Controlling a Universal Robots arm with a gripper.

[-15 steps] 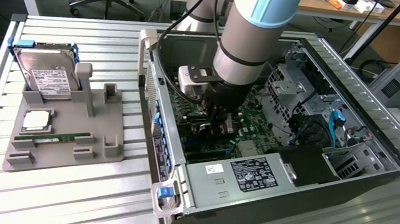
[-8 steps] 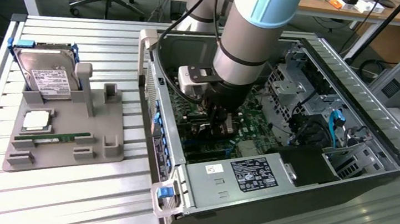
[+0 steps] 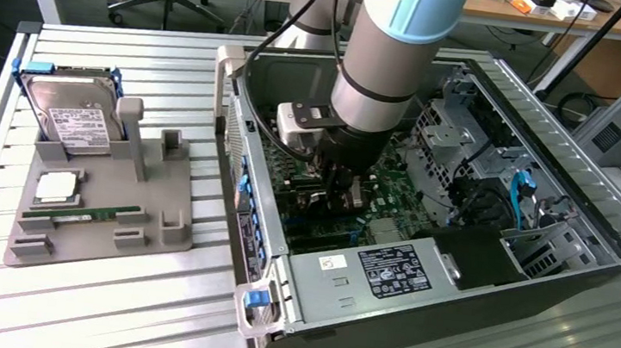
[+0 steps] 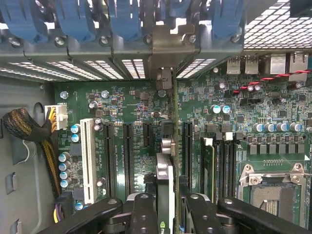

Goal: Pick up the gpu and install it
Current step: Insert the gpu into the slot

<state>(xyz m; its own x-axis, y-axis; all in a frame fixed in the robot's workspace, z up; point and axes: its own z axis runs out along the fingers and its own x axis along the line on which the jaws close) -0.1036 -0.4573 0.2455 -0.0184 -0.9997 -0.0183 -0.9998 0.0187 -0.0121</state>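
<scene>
Wrist view, nearest the camera: the black two-fingered gripper (image 4: 165,207) has its jaws closed on the gpu (image 4: 165,180), a thin black expansion card seen edge-on, its silver end bracket (image 4: 167,46) reaching up to the rear wall of the case. The card stands upright over the green motherboard (image 4: 131,107), in line with one of the long black expansion slots (image 4: 187,146) and between that slot and its neighbours. Whether the edge connector is seated in a slot or only just above it cannot be told.

Beyond the card lie the white slot (image 4: 87,161), the slim memory modules (image 4: 208,165) in their sockets, and the empty metal processor socket (image 4: 273,190). A braided cable bundle (image 4: 22,129) ends in a white plug near the case wall.

Exterior view: the grey and pale blue robot arm (image 3: 399,45) reaches down into the open black computer case (image 3: 576,280). Farther off, on the exterior view's left, a grey fixture tray (image 3: 157,210) holds a silver hard drive with white label (image 3: 76,119) and a slim green memory stick (image 3: 84,216).

Risks, as judged: a card slightly out of line with the slot would jam or bend contacts under downward force; the bracket could catch on the rear slot frame (image 4: 122,58); a tilted grip could strike the adjacent memory modules.
</scene>
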